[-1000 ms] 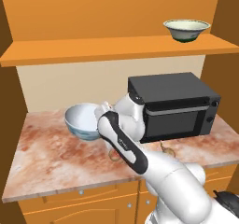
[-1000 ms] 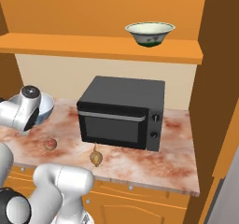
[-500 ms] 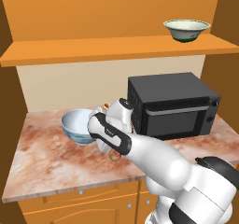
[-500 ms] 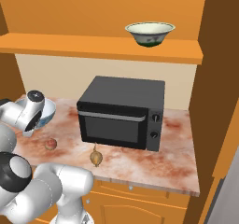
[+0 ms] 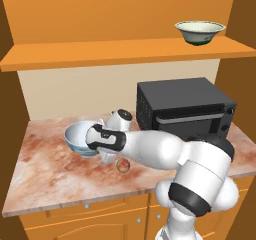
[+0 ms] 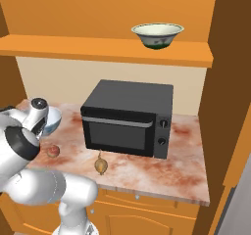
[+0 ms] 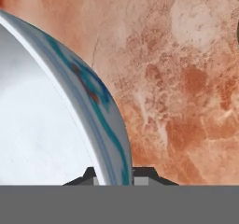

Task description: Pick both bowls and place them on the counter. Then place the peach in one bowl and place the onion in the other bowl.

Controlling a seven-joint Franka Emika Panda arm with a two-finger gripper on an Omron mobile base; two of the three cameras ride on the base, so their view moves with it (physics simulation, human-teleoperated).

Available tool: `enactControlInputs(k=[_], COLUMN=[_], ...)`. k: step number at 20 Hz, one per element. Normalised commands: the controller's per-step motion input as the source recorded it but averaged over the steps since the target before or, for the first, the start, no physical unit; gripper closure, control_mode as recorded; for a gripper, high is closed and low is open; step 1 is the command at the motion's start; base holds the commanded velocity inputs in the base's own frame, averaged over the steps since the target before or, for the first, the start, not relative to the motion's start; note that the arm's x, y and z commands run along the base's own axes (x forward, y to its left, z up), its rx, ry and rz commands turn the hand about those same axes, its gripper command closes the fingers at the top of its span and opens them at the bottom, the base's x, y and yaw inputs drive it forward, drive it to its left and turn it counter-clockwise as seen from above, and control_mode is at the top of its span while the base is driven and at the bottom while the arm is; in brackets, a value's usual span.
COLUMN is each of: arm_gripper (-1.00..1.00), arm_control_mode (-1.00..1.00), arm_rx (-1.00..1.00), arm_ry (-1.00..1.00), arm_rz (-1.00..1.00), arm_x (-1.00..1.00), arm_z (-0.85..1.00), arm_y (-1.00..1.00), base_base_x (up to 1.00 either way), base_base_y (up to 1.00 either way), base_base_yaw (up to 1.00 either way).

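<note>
We have the gripper pinched nearly closed across the rim of the white bowl, one fingertip inside the wall and one outside on the blue pattern, as the hand view shows. The bowl sits low over the left part of the counter; from the base views we cannot say for sure whether its foot is touching the stone or just above it.

Handling notes: glazed ceramic, so stiff, fairly heavy for a one-sided rim pinch, and slick under the pads. A rim hold puts the weight off to one side, so we expect the bowl to want to swing or slip if the wrist moves fast. It would chip or crack if dropped on stone. We judge a release only once the foot rests flat.

The cream bowl stands on the wooden shelf above the microwave, well apart from the arm. Its rim flares wide and thin, which we judge the best place to grip, with the same care about tilt when lifting it off the shelf edge.

The peach lies on the counter just beside the white bowl; the onion lies in front of the microwave. Both are small, round and light; we would close across their widest part, the onion below its stem.
</note>
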Motion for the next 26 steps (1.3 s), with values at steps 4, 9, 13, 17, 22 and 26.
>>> enactControlInputs(k=[4,9,13,17,22,26], arm_gripper=[1.0,1.0,1.0,-1.0,-1.0,-1.0], arm_control_mode=[-1.0,-1.0,-1.0,-1.0,-1.0,-1.0], arm_rx=[-0.04,-0.01,0.0,0.0,-0.01,0.0], arm_ry=[0.0,0.0,0.0,0.0,0.0,0.0], arm_rz=[0.0,0.0,0.0,0.0,0.0,-0.04], arm_x=[0.38,0.28,-0.06,-0.18,-0.09,-0.06], arm_z=[-0.33,-0.31,-0.26,-0.22,-0.04,0.2], arm_y=[0.03,0.02,0.0,0.0,-0.03,0.0], base_base_x=[0.0,0.0,0.0,0.0,0.0,0.0], base_base_y=[0.0,0.0,0.0,0.0,0.0,0.0], base_base_yaw=[0.0,0.0,0.0,0.0,0.0,0.0])
